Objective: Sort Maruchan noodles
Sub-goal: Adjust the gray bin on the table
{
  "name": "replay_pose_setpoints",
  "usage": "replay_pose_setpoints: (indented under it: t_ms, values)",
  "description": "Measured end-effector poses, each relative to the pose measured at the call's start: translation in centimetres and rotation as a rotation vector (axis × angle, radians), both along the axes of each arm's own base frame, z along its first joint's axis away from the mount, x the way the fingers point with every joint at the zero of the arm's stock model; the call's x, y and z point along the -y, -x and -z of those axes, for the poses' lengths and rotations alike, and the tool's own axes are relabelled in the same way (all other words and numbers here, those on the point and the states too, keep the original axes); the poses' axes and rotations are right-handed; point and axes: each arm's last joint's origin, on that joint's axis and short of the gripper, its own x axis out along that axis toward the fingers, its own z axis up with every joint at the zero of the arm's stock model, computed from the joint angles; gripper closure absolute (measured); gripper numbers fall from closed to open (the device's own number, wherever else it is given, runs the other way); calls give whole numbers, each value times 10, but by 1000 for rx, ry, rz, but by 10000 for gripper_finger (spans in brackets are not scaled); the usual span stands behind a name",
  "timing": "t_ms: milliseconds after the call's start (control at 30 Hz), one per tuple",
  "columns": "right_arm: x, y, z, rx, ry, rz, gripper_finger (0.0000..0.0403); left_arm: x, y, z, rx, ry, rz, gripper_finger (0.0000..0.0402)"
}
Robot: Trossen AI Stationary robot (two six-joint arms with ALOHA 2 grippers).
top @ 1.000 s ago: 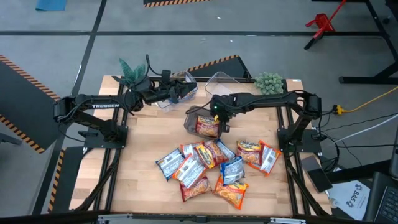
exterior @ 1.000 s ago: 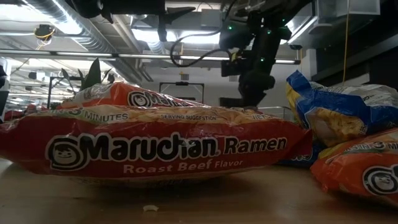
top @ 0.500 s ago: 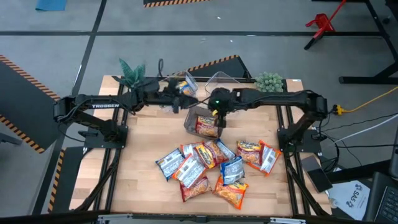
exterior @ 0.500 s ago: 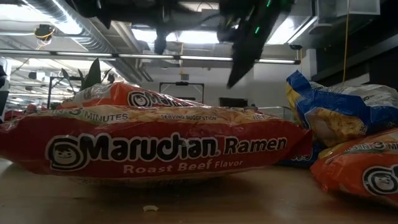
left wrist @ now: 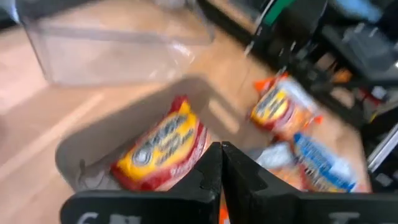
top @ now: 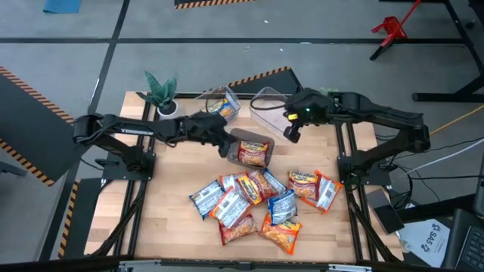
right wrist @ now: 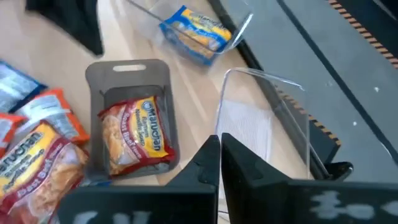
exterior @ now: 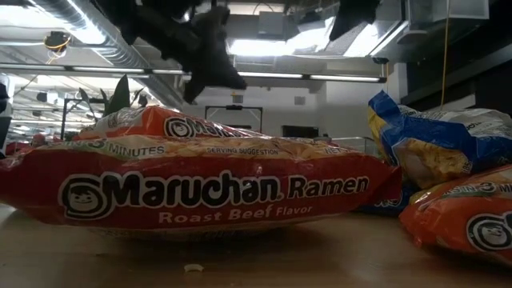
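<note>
A red Maruchan packet [right wrist: 134,140] lies flat in the grey bin [top: 259,137] at the table's middle. A blue-yellow packet [top: 220,106] lies in a clear bin [right wrist: 151,25] at the far side. Several more packets [top: 257,200] are heaped on the table nearer the front; one red packet [exterior: 192,188] fills the low view. My left gripper [top: 225,147] is shut and hangs above the grey bin's left rim, and it shows too in the left wrist view [left wrist: 221,155]. My right gripper [top: 291,133] is shut, raised above the table right of the grey bin.
An empty clear bin [top: 274,106] stands at the far side beside the one with the packet. Two small potted plants [top: 160,92] [top: 328,99] sit at the far corners. Bare wood lies left of the heap [top: 170,196].
My right gripper has risen from the grey bin and gone toward the table's right edge, leaving the red packet in the bin. My left gripper has moved away from high above the far clear bin, come down toward the grey bin and shut; the blue-yellow packet stays in the clear bin.
</note>
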Motion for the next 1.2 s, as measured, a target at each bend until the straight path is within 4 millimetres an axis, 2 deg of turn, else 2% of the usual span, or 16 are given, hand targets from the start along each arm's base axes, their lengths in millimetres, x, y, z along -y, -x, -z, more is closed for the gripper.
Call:
replay_pose_setpoints:
  t_ms: [133, 267, 467, 633, 767, 867, 1033, 1200]
  values:
    - [0, 0, 0, 4, -12, 10, 402, 7, -7, 21, -112, -16, -11, 401]
    - [0, -2, 4, -17, -18, 13, 402, 10, -5, 33, -220, -58, -74, 401]
    - [0, -6, 19, -47, -45, 4, 402, 15, 6, 43, -389, -125, -141, 401]
    - [-1, -11, 36, -45, -96, -36, 402, 15, 7, 44, -404, -123, -143, 401]
    - [-2, -16, 57, -43, -153, -80, 402, 15, 6, 43, -386, -103, -154, 401]
    - [-5, -13, 80, -100, -237, -86, 402, 17, 0, 37, -297, -97, -132, 401]
    - [-24, -8, 125, -195, -352, -129, 402, 18, -8, 26, -163, -105, -119, 401]
    - [-43, -11, 156, -131, -415, -211, 402, 15, -8, 28, -171, -103, -127, 401]
